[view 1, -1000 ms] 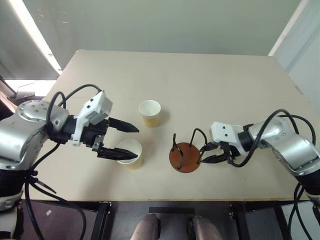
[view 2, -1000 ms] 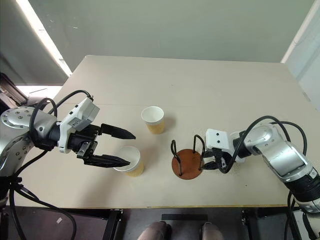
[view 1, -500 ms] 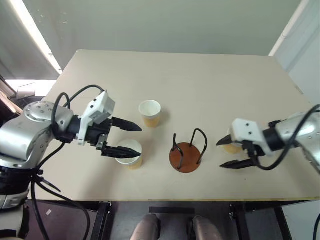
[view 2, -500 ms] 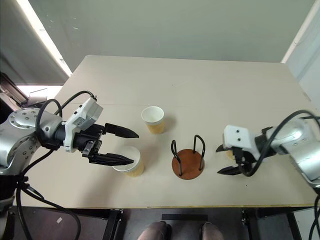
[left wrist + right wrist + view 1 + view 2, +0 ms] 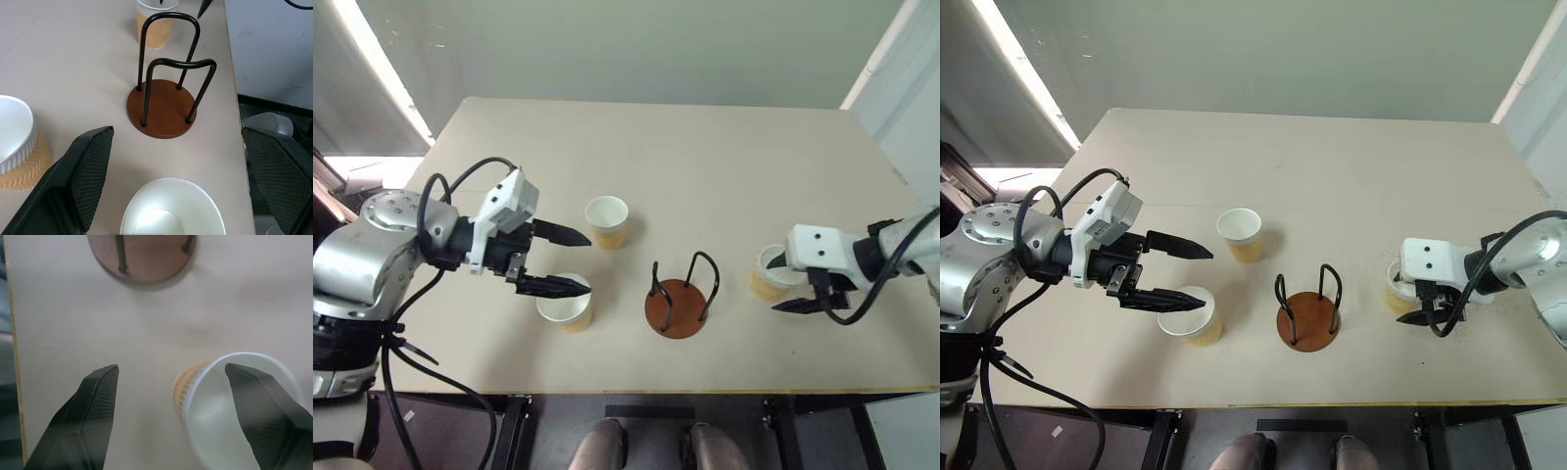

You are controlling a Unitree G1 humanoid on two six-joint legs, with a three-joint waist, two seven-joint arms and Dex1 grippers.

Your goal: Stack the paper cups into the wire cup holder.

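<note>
Three tan paper cups with white insides stand upright on the table: one far of centre [image 5: 607,221], one near left [image 5: 564,305], one right [image 5: 765,275]. Between them stands the wire cup holder [image 5: 676,311], a reddish-brown disc with two black wire loops and no cup in it. My left gripper [image 5: 588,262] is open and hovers level just over the near left cup [image 5: 171,210], pointing toward the holder [image 5: 161,108]. My right gripper [image 5: 172,367] is open at the right cup [image 5: 230,404]. One finger is over that cup's mouth and the other is outside its near wall.
The beige table [image 5: 705,157] runs wide and bare behind the cups. Its front edge [image 5: 636,392] lies close below the holder and the near cup. A pale wall and floor border the right side.
My right gripper swung away from the holder to the right, rose a little, opened wider and uncovered the right cup. The left gripper stayed over the near left cup.
</note>
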